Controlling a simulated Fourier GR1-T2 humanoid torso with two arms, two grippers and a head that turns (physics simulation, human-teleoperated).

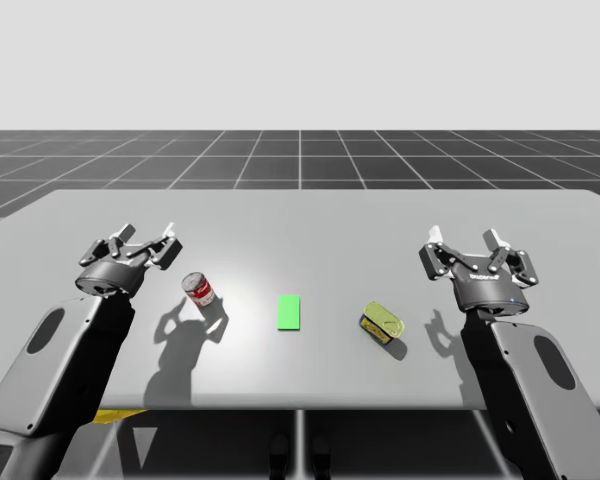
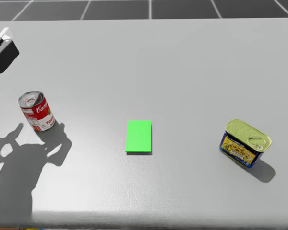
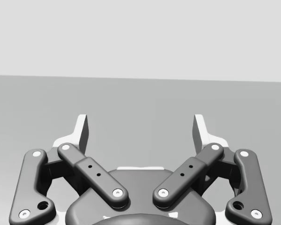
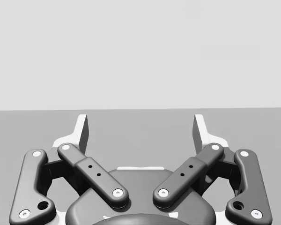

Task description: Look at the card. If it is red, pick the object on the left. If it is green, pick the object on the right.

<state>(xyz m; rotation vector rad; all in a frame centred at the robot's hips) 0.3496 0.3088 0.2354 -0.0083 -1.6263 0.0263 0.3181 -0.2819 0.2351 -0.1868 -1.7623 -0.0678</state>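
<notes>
High view: left gripper [image 1: 148, 238] fingers spread wide, holding nothing, raised over table [image 1: 310, 215], near red round can [image 1: 199, 289], behind and left of it; right gripper [image 1: 465, 242] likewise spread and empty, behind and right of yellow-lidded rectangular tin [image 1: 381, 322]. Green card [image 1: 289, 312] flat at table centre, between can on left and tin on right, apart from both. Can upright; tin lid-up, nearer right gripper
</notes>
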